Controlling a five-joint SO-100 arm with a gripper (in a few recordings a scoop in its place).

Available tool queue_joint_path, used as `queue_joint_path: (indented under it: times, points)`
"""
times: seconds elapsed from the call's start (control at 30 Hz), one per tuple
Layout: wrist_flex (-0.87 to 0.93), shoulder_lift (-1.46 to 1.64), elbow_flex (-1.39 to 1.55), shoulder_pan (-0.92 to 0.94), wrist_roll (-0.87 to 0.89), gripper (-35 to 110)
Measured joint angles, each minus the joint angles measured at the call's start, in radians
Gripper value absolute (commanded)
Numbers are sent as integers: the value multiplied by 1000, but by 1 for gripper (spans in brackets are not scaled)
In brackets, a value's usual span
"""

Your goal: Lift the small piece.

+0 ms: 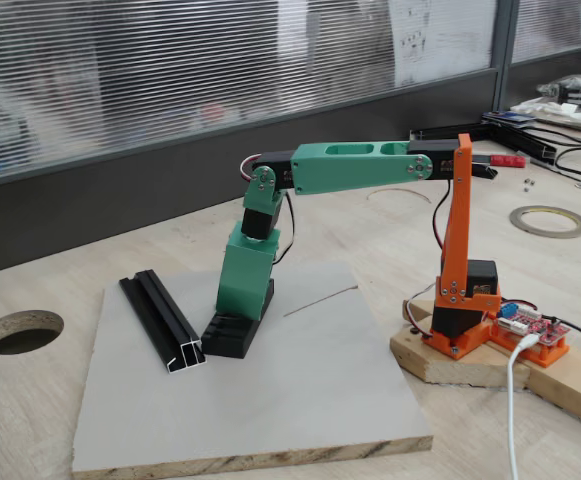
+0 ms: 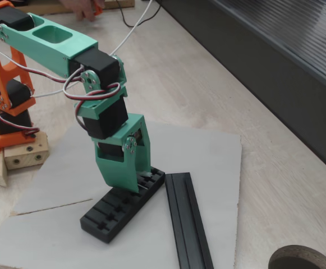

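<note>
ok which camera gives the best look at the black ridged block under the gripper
The fixed view looking down from the side: the black ridged block shows its whole length and slotted top there, with the gripper down on its far end. The other fixed view shows just one end of the block, beside the black rail.

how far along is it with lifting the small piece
Reach looks done: the gripper is down on the black ridged block, beside the black rail. The grasp seems in hand; I can't make out the small piece or the jaws. Lifting is left.

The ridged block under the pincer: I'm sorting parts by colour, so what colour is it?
Black. The ridged block shows best in a fixed view from above.
</note>
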Motion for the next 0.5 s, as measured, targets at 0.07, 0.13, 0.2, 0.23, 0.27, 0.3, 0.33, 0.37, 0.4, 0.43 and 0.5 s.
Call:
queue_joint_path:
  times: [0.07, 0.13, 0.2, 0.23, 0.27, 0.3, 0.33, 0.37, 0.4, 0.43, 0.5]
  points:
    - [0, 0, 0, -2, 0, 32]
    - [0, 0, 0, 0, 0, 32]
    - [0, 0, 0, -3, 0, 32]
    - [0, 0, 0, -14, 0, 32]
    - [0, -3, 0, -28, 0, 32]
    - [0, -3, 0, -41, 0, 32]
    - [0, -3, 0, -54, 0, 32]
    - [0, -3, 0, -57, 0, 32]
    - [0, -3, 0, -57, 0, 32]
    - [3, -3, 0, -49, 0, 32]
    - [6, -3, 0, -48, 0, 32]
